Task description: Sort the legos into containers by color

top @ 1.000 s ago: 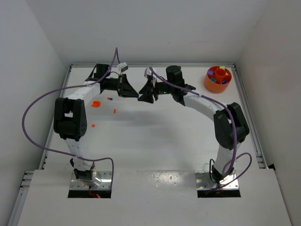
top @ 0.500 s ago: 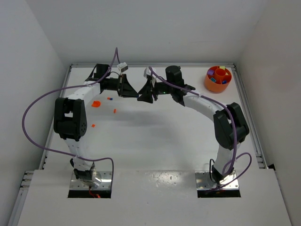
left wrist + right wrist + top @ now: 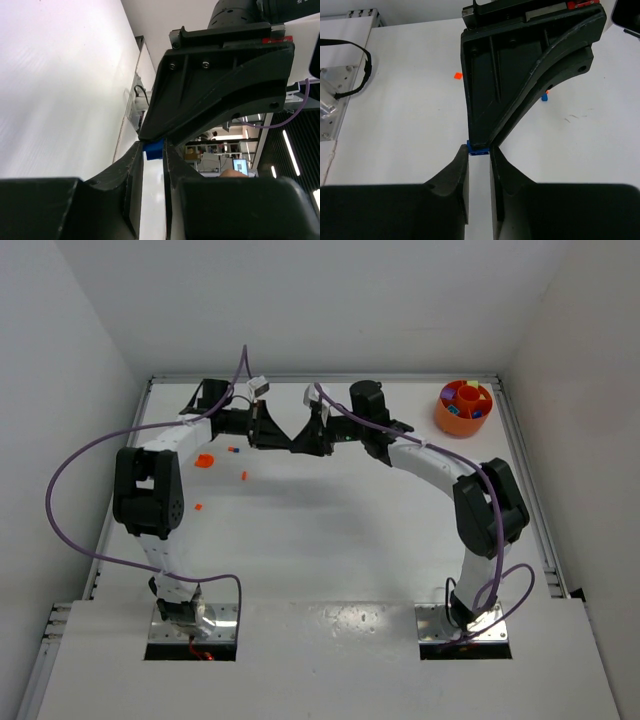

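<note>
Overhead, the change: the right gripper has closed its jaws, and the left gripper (image 3: 284, 441) and right gripper (image 3: 299, 443) still meet tip to tip over the far middle of the table (image 3: 330, 530).
Overhead, the rest: the orange bowl (image 3: 462, 426) sits in the far right corner, well apart. Loose orange-red bricks (image 3: 204, 460) lie by the left arm.
Left wrist, jaws: narrow, pinching a blue brick (image 3: 153, 149). The right gripper (image 3: 155, 139) has its tips on that same brick.
Right wrist, jaws: drawn in narrow, with the blue brick (image 3: 478, 150) filling the gap between them. The left gripper (image 3: 480, 142) is on it too.
Meaning: this looks to me like a mid-air hand-over from left to right, since the bowl is on the right arm's side. The left has not let go yet.
Writing: white letters on the black motor housing (image 3: 240, 12) are cut off by the frame edge, so they can't be read. The red strip (image 3: 275, 39) shows no text I can make out.
</note>
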